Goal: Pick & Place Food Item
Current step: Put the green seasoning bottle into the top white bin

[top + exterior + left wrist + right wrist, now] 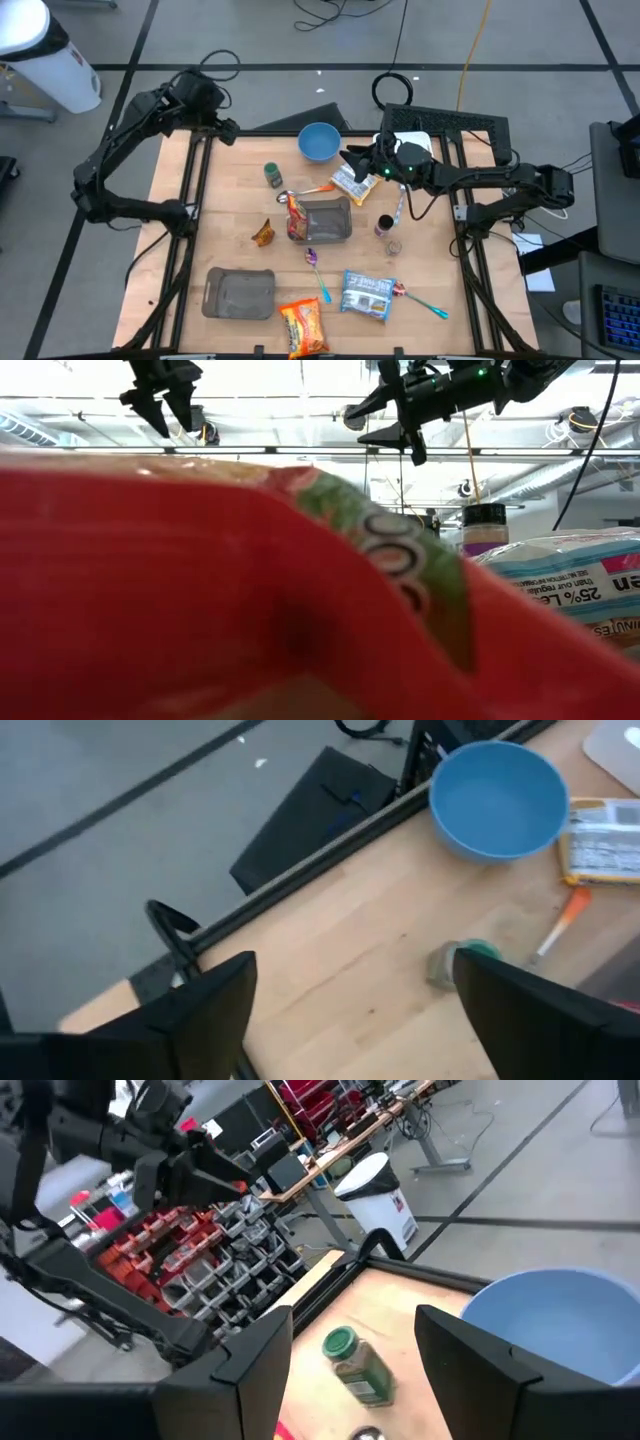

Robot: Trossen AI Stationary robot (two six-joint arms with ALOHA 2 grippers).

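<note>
The left gripper [228, 127] is hovering over the far left corner of the wooden table [240, 190], and its fingers [210, 1010] are standing wide apart with nothing between them. In the left wrist view only bare wood is showing in the gap, with the blue bowl [498, 798] and the green-lidded spice jar [455, 963] lying farther off.

The right gripper [352, 160] is reaching in from the right side and is hanging just to the right of the blue bowl, above the far edge of a yellow-edged food packet [352, 184]. Its fingers [250, 1365] are parted and are holding nothing (the right wrist view is showing the spice jar and the rim of the bowl through the gap).

In the middle of the table a clear container [322, 220] is lying, and a red snack bag [297, 216] is resting against its left side, partly inside it as far as I can tell. A small orange wrapper [263, 233] is lying to the left of it. Nearer to the front edge a grey tray [239, 293] is sitting on the left, a red and orange noodle packet [304, 325] is beside it, and a blue packet [366, 296] is on the right. A purple spoon [317, 273] is lying between the container and these packets.
</note>
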